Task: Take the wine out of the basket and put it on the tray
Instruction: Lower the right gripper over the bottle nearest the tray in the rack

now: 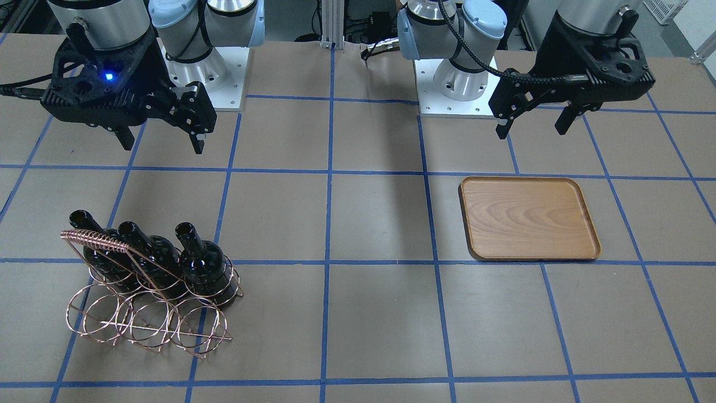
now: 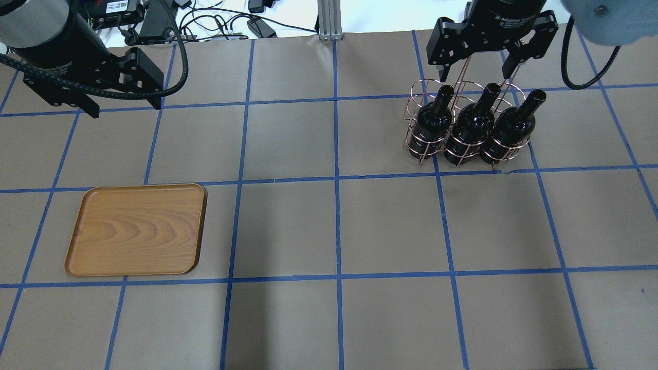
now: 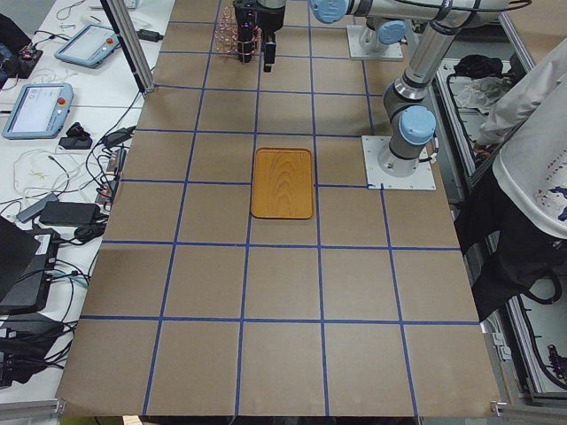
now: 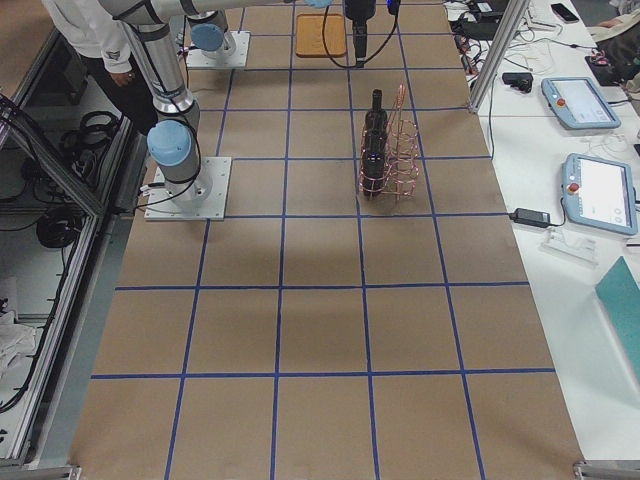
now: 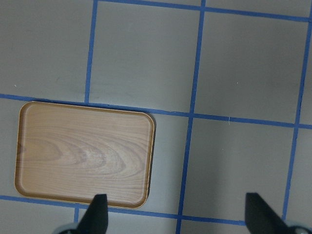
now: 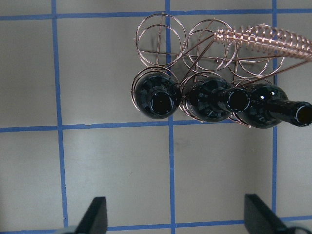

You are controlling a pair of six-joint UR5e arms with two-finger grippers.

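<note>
Three wine bottles (image 2: 472, 128) in the basket (image 1: 151, 313), tray (image 2: 136, 231) bare at the other end of the bench (image 1: 380, 313)

So the copper wire basket stands on the robot's right side. The three dark bottles stand upright in one row of its rings, the row nearer the robot, and the other three rings show nothing but wire. None of the wine is on the wooden tray, which lies flat well apart on the robot's left with just its grain showing. The right gripper (image 1: 163, 146) hangs up above the bench, a bit to the robot's side of the basket, jaws spread wide and gripping nothing. The left gripper (image 1: 531, 133) hovers over the bench near the tray, jaws just as wide, also holding nothing.
</note>
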